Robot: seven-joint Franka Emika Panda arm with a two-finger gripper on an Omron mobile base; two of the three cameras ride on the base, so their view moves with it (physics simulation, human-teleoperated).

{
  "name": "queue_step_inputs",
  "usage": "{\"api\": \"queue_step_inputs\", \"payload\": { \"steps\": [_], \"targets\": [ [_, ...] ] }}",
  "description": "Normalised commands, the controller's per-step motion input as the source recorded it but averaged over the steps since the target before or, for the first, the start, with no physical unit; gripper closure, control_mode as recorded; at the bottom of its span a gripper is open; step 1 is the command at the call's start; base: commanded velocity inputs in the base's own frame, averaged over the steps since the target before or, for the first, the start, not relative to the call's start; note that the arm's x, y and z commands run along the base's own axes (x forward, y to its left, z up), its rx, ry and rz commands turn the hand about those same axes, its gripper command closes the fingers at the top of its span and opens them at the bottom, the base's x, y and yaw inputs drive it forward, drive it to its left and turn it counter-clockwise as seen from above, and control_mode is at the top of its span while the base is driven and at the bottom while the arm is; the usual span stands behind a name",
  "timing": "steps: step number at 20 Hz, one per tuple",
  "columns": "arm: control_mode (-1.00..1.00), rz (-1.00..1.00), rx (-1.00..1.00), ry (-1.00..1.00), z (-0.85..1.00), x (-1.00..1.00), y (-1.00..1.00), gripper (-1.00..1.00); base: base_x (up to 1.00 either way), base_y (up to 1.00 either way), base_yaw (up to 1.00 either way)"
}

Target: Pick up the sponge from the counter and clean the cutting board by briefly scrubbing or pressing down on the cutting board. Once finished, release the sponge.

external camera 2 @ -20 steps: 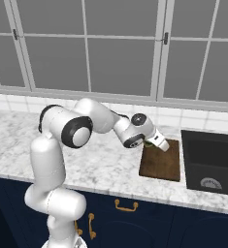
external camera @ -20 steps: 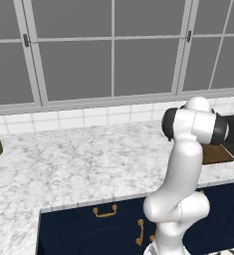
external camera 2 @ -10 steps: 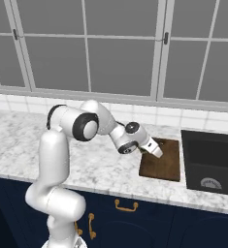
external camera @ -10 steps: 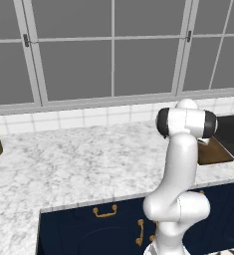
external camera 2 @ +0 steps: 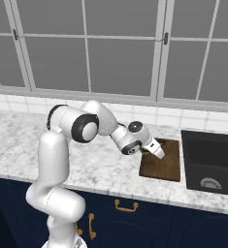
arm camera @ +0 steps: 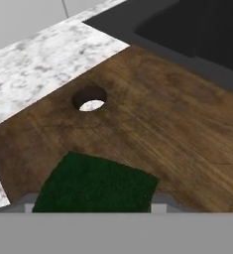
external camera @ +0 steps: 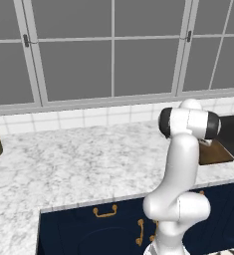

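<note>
Sponge [arm camera: 98, 183]: dark green top face up, small block, low in hand view, over near end of cutting board [arm camera: 157, 134]; contact with wood not clear.
Cutting board: flat brown wooden slab, visible grain, round hole [arm camera: 89, 98] near one corner, white showing through it. Lies flat on counter [external camera 2: 101, 169], white marble with grey veins, just beside black sink.

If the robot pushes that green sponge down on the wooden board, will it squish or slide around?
Probably it squishes a bit: the sponge looks like a soft, fuzzy pad. It likely won't roll, being flat and blocky. It may slide a little on the smooth cutting board, which lies flat on the counter.
</note>
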Motion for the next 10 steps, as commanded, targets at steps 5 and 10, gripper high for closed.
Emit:
{"api": "queue_step_inputs", "payload": {
  "steps": [5,10],
  "targets": [
    [-1.00,0.00,0.00,-0.09,-0.89,-1.00,0.05,1.00,0.00,0.00,0.00],
    [-1.00,0.00,-0.01,-0.07,-0.98,-1.00,0.00,1.00,0.00,0.00,0.00]
  ]
}}
